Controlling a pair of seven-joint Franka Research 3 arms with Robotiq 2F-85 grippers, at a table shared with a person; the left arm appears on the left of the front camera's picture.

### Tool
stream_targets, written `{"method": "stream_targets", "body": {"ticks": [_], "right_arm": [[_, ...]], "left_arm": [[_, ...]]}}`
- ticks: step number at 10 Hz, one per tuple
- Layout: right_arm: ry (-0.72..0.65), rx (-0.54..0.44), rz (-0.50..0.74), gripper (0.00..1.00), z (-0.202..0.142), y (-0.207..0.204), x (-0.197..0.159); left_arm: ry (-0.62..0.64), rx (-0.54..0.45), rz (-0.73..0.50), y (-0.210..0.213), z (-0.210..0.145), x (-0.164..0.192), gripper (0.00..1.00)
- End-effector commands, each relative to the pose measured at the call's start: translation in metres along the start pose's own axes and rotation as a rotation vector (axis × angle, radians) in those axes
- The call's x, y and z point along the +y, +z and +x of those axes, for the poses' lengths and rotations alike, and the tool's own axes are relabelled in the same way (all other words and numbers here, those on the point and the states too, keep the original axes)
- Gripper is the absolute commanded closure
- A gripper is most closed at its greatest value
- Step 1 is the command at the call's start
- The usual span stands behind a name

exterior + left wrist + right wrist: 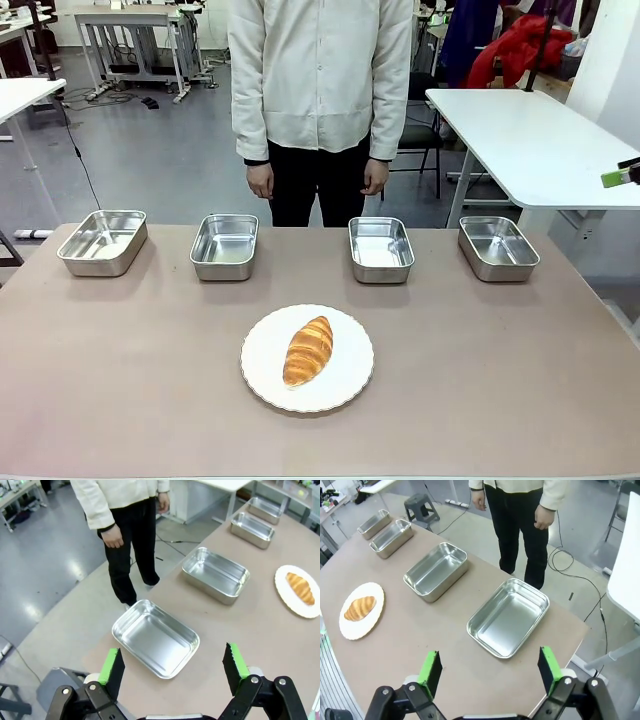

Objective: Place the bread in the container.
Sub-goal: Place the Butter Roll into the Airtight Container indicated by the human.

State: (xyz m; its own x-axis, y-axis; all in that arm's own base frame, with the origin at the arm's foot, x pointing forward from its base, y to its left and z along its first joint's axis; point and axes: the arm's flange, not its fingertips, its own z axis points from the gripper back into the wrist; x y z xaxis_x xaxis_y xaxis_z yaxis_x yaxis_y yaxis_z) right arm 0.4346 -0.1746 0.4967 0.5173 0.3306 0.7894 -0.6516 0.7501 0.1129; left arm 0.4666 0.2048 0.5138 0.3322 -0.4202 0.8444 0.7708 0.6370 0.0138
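Golden-brown and ridged, the bread (308,350) lies untouched on the white plate (262,375) at the near middle of the table (500,400). Along the far side I count four steel pans, from the leftmost container (103,241) to the rightmost container (498,247), all empty. The person (320,80) stands behind them with hands hanging. The right gripper (622,176) is cut off at the right edge, with just a green-padded tip in frame.

On the left wrist camera, the left gripper (173,664) hangs with its jaws spread wide and nothing between them, above the leftmost container. The bread sits well off to the side, its plate clipped by the frame edge.

On the right wrist camera, the right gripper (489,670) likewise gapes empty over the rightmost container, well apart from the bread.

My worry is that the task names no particular pan, so both arms could go for the loaf and crowd each other over the plate. Its tapered ends and curved back could let it twist or slip out of the pads, and a hard pinch would crush it. The plate may skid if nudged.
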Motion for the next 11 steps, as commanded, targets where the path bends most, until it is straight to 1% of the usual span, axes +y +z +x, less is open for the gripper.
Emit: {"method": "stream_targets", "body": {"ticks": [1, 3, 5, 11], "right_arm": [[0.016, -0.026, 0.007, 0.0, 0.004, -0.002, -0.008], [0.006, -0.035, 0.001, 0.0, 0.005, -0.002, -0.008], [0.002, -0.04, -0.004, 0.0, 0.007, -0.002, -0.009], [-0.004, -0.043, -0.008, 0.0, 0.008, -0.004, -0.01]], "left_arm": [[-0.002, -0.053, 0.007, -0.003, 0.003, 0.002, 0.0], [0.039, -0.081, -0.003, -0.007, 0.004, 0.002, 0.0], [0.064, -0.077, -0.002, -0.012, 0.005, 0.001, 0.0], [0.075, -0.02, 0.003, -0.018, 0.005, -0.003, 0.0]]}}
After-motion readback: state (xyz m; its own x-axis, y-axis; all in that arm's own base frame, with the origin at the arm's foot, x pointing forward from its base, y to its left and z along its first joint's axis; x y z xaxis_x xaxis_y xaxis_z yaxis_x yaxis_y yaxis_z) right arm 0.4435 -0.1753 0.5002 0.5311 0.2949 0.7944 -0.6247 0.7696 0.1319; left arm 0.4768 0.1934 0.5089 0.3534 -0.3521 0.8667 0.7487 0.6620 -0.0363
